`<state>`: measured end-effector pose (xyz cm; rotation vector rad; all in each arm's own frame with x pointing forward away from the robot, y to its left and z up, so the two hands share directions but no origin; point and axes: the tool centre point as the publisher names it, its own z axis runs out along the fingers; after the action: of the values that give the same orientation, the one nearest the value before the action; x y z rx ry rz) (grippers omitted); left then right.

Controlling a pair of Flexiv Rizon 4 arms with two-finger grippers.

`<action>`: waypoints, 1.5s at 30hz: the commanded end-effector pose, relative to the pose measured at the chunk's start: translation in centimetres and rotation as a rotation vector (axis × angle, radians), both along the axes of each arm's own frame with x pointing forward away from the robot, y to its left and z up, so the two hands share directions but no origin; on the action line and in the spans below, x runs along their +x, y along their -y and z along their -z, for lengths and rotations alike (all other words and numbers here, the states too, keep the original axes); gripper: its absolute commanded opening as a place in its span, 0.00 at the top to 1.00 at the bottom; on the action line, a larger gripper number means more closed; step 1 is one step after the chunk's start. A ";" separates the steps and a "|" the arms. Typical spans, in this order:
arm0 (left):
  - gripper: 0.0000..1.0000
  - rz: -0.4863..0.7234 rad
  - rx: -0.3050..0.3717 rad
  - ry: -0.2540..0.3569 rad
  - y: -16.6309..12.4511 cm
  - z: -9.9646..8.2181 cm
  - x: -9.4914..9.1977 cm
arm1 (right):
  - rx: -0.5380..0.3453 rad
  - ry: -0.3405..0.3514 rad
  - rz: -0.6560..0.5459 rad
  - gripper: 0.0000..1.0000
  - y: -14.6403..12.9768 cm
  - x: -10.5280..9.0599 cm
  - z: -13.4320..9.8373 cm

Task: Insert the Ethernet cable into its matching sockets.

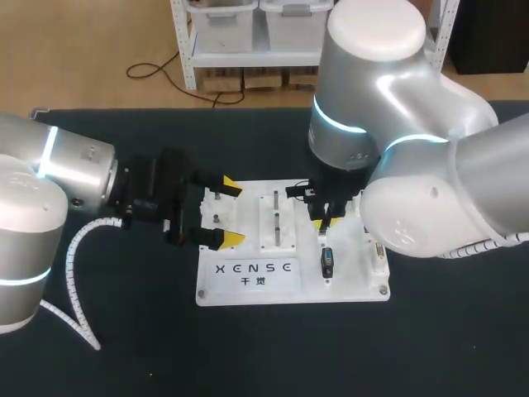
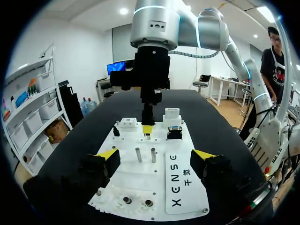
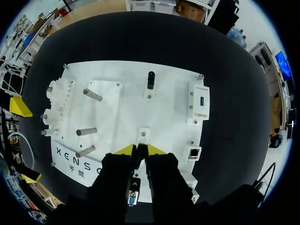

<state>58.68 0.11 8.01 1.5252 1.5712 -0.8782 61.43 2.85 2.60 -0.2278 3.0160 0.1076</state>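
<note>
A white socket board (image 1: 347,287) lies mid-table. My right gripper (image 1: 321,222) hangs straight down over its right half. In the right wrist view its yellow tips (image 3: 139,151) stand almost together, shut on a thin dark Ethernet plug (image 3: 140,148) just above a small white holder (image 3: 143,135). The Ethernet socket (image 3: 193,151) sits in a white block to one side of the fingers. My left gripper (image 1: 232,212) lies level at the board's left edge, open, its tips (image 2: 157,157) wide apart over the board (image 2: 140,190) and holding nothing. The left wrist view shows the right gripper (image 2: 147,129) ahead.
Metal pegs (image 1: 277,219) stand upright in the board's middle. A black connector (image 1: 327,260) sits near the board's front right, and another socket block (image 3: 202,101) lies beyond the Ethernet socket. A multi-pin connector (image 3: 132,199) shows under the right fingers. A coiled white hose (image 1: 70,273) trails from my left arm.
</note>
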 end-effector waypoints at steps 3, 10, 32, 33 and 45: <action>0.00 -0.002 -0.007 0.005 -0.1 0.2 -0.1 | 0.006 0.006 -0.003 1.00 0.3 0.1 -2.1; 0.00 -0.002 -0.007 0.005 -0.1 0.2 -0.1 | -0.006 0.006 0.022 1.00 1.8 -0.2 -3.6; 0.00 -0.002 -0.007 0.005 -0.1 0.2 -0.1 | -0.058 0.002 0.122 1.00 7.4 -0.1 -2.4; 0.00 -0.002 -0.007 0.005 -0.1 0.2 -0.1 | -0.059 0.002 0.121 1.00 7.4 0.0 -2.2; 0.00 -0.002 -0.007 0.005 -0.1 0.2 -0.1 | -0.068 0.006 0.118 1.00 7.5 0.5 -1.4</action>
<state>58.68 0.13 8.00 1.5249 1.5708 -0.8785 61.83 -4.65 4.18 -0.0566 3.0236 -0.0063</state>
